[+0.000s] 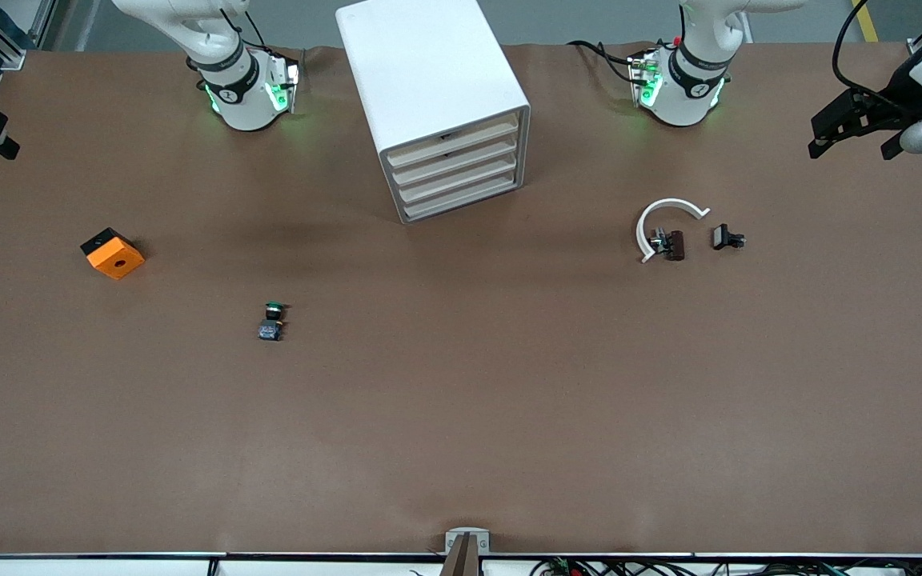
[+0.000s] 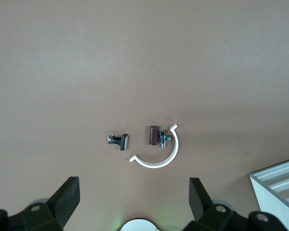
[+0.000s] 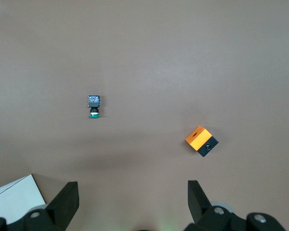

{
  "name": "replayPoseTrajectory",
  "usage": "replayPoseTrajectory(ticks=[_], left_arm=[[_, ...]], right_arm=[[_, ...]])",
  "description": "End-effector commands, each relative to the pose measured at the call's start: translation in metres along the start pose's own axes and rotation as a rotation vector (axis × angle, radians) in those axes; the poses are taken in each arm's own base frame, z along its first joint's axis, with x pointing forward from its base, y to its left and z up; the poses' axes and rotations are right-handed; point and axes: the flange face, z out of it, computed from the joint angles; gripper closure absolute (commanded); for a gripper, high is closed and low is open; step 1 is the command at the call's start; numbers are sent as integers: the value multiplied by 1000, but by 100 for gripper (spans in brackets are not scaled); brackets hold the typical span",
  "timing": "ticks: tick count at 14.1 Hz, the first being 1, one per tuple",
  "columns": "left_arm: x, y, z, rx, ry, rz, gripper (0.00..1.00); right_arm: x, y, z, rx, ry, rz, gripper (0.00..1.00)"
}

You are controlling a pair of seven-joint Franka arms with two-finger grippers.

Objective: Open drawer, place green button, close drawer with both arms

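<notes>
In the front view, the white drawer cabinet [image 1: 437, 104] stands at twelve o'clock on the brown table [image 1: 461, 416], all its drawers pushed in. The button [image 1: 271, 322] lies on the bare tabletop at about eight o'clock from the cabinet, toward the right arm's end and nearer to the front camera, with an orange block [image 1: 113, 254] well apart from it at its ten o'clock. Toward the left arm's end, a white curved clip [image 1: 663, 224] partly rings a small brown part [image 1: 674, 245], and a small black part [image 1: 726, 238] lies just beside them. The left gripper [image 1: 857, 132] hangs high at the table's edge. In the left wrist view, the left gripper [image 2: 135, 202] holds its fingers [image 2: 67, 195] wide apart and empty above the curved clip and the two small parts. In the right wrist view, the right gripper [image 3: 132, 202] is likewise spread and empty over the table, with the button and the orange block lying apart below it.
</notes>
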Motion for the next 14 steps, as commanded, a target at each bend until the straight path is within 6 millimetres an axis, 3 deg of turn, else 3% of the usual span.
replayPoseTrajectory(ticks=[1,5,9,14], left_arm=[[0,1,-5,7,-14,7,0],[3,-4,-3,4,-26,-10,0],[5,-4,12,5,-95,-15,0],[42,-6,88,7,-210,-18,0]], right_arm=[[-3,3,-5,-12,9,-9,0],[-3,3,-5,-14,9,-7,0],[-3,4,-5,-14,9,-7,0],[-3,4,-5,-14,9,-6,0]])
